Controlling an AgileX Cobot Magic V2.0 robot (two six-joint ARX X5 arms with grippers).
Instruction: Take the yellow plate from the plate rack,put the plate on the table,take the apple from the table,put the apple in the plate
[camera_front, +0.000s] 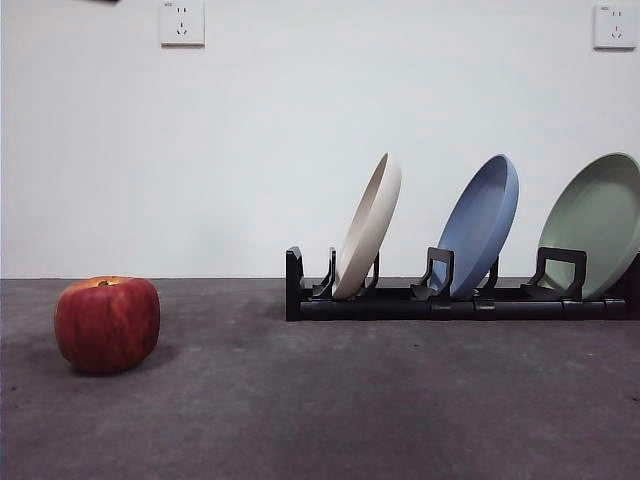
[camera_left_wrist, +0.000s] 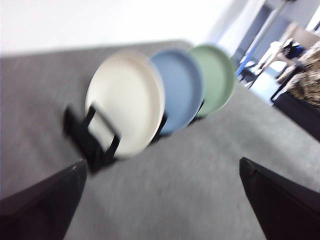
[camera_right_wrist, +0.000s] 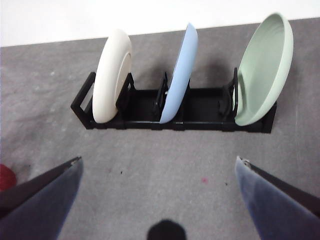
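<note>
On the bench (camera_front: 330, 400), the yellow plate (camera_front: 368, 226) stands tilted in the first slot of the plate rack (camera_front: 400, 300), with the blue plate (camera_front: 480, 225) and the pale green plate (camera_front: 598, 222) in the slots beyond it. Well apart from the rack sits the apple (camera_front: 107, 323) (stem up, untouched). My left hand (camera_left_wrist: 162, 172) hangs spread and empty, facing the plates, though its view is blurred. My right hand (camera_right_wrist: 157, 167) is spread too, above the bench before the rack.
</note>
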